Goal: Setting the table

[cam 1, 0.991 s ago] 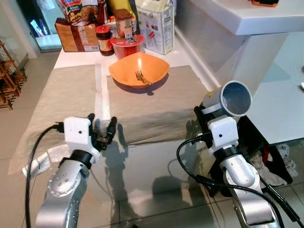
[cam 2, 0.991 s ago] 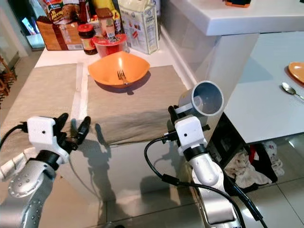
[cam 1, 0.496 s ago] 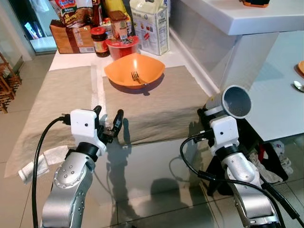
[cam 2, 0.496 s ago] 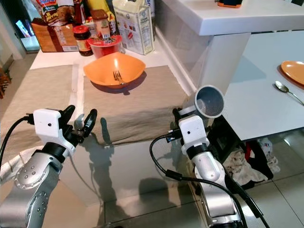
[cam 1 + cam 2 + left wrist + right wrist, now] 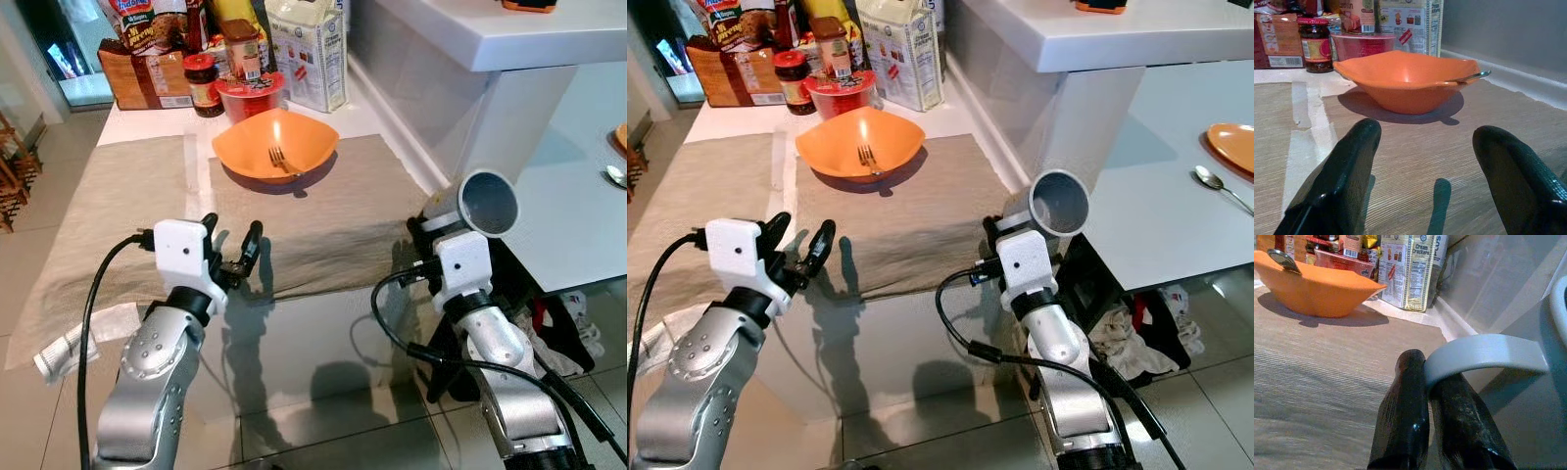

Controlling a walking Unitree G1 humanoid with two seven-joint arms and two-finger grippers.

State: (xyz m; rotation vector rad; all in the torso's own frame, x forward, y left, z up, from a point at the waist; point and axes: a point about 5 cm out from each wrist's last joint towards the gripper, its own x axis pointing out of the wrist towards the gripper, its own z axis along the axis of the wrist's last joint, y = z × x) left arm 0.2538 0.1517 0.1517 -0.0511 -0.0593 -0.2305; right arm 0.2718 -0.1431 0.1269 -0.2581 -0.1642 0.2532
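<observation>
home kitchen for sure — white counter [image 5: 157, 122] stacked with groceries, cracker box [image 5: 311, 49], jam jar [image 5: 201, 71], placemats [image 5: 323, 211], tiled floor [image 5: 313, 392]

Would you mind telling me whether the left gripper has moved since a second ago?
Yes. The left gripper has advanced toward the orange bowl; its open fingers still overlap the placemat's near edge.

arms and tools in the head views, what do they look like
Both arms are silver metal with dimpled, rounded forearm shells, each topped by a white boxy wrist block. A black cable loops out from each block and runs back along the arm. The left tool and right tool each have two long black fingers with rounded tips, slightly glossy.
</observation>
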